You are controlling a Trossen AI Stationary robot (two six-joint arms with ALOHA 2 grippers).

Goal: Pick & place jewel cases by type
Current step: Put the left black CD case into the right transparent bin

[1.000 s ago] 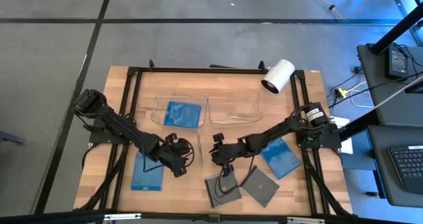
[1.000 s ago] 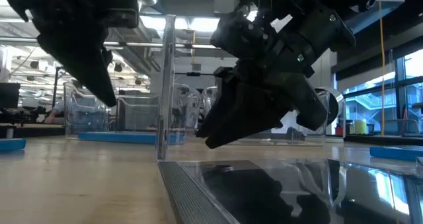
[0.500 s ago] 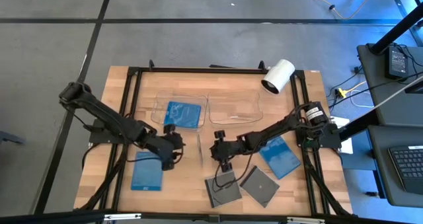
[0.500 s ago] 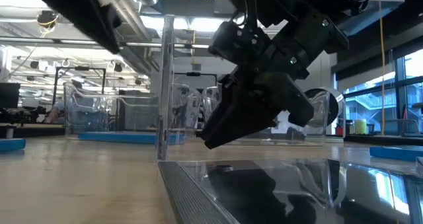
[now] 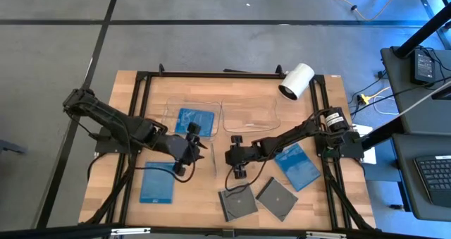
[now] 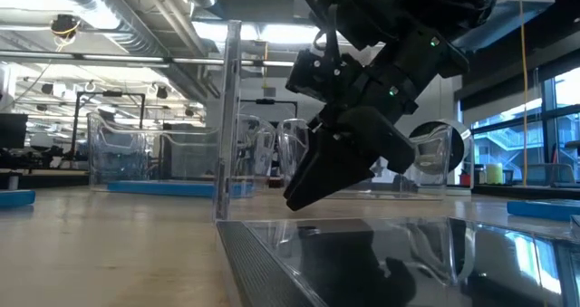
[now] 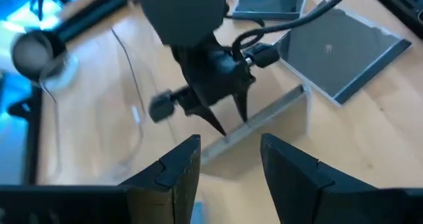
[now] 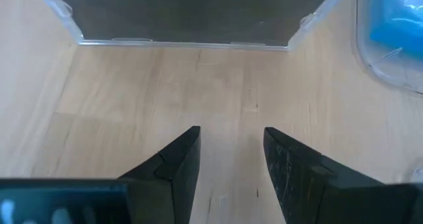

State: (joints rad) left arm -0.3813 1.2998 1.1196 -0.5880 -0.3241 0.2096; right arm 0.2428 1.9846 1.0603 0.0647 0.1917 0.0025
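Observation:
A thin jewel case stands on its edge (image 5: 213,158) on the table between my two grippers; it shows as an upright pane in the low view (image 6: 227,117) and dark, face-on, in the right wrist view (image 8: 185,12). My left gripper (image 5: 199,146) is open and empty just left of it. My right gripper (image 5: 229,156) is open and empty just right of it, fingers toward the case (image 7: 264,121). Two dark cases (image 5: 238,202) (image 5: 277,197) lie flat near the front edge. Blue cases lie at the left (image 5: 156,182), at the right (image 5: 299,165), and in the left clear tray (image 5: 194,120).
Two clear shallow trays (image 5: 169,115) (image 5: 250,119) sit side by side at the far middle. A white cylinder (image 5: 296,80) lies at the far right. Black frame rails (image 5: 141,98) run along the table's sides and back.
My left gripper has gone up and toward the far edge, from beside the left blue case to the standing case's left side. My right gripper has drawn back from over the front dark case toward the far edge. The standing case has stayed upright.

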